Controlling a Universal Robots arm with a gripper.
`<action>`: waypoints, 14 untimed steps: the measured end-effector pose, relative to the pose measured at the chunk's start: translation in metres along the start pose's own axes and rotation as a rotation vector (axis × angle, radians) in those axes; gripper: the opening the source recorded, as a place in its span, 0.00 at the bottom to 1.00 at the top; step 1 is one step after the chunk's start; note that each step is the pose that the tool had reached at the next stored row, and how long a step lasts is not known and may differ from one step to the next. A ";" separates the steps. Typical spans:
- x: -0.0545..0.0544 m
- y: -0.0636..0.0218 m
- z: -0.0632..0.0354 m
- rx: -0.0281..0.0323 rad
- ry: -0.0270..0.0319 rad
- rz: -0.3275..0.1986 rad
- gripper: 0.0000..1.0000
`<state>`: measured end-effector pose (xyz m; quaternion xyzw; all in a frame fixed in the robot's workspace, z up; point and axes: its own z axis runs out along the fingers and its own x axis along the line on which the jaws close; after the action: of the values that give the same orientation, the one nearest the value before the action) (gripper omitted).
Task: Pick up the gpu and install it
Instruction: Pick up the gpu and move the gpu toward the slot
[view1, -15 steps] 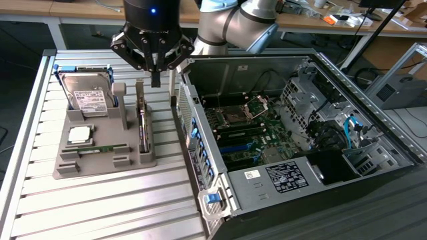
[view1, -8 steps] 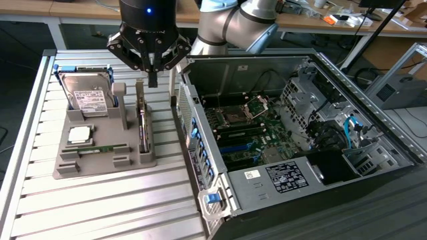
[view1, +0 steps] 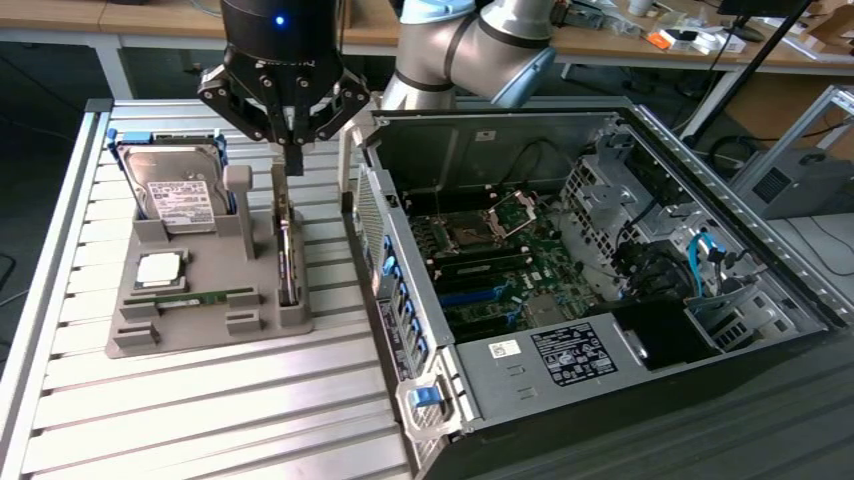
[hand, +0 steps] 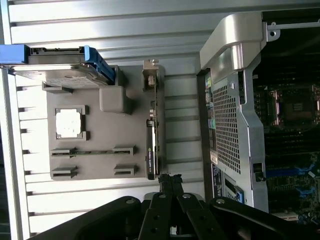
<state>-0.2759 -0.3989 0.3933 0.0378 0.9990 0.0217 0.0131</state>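
Observation:
The gpu (view1: 286, 250) stands on edge in the right-hand slot of a grey holder (view1: 267, 322), a thin dark card with a metal bracket at its far end. In the wrist view the gpu (hand: 152, 135) is a narrow dark strip along the holder's (hand: 100, 165) edge. My gripper (view1: 291, 162) hangs above and a little to the right of the card's nearer half, with its fingers pressed together and nothing between them. The wrist view has the gripper (hand: 170, 181) with its fingertips closed, near one end of the card and clear of it.
On the holder also sit a silver hard drive (view1: 180, 192) in a blue caddy, a square CPU (view1: 160, 268) and a green RAM stick (view1: 200, 297). An open computer case (view1: 587, 140) with its motherboard (view1: 487, 255) lies at the exterior view's right, close beside the holder. All of this rests on a slatted metal table (view1: 200, 420).

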 end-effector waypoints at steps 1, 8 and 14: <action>0.000 0.0000 0.0000 0.0000 0.0000 0.000 0.10; 0.000 0.0000 0.0000 0.0000 0.0000 0.000 0.10; 0.000 0.0000 0.0000 0.0000 0.0000 0.000 0.16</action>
<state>-0.2759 -0.3989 0.3933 0.0379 0.9990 0.0217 0.0131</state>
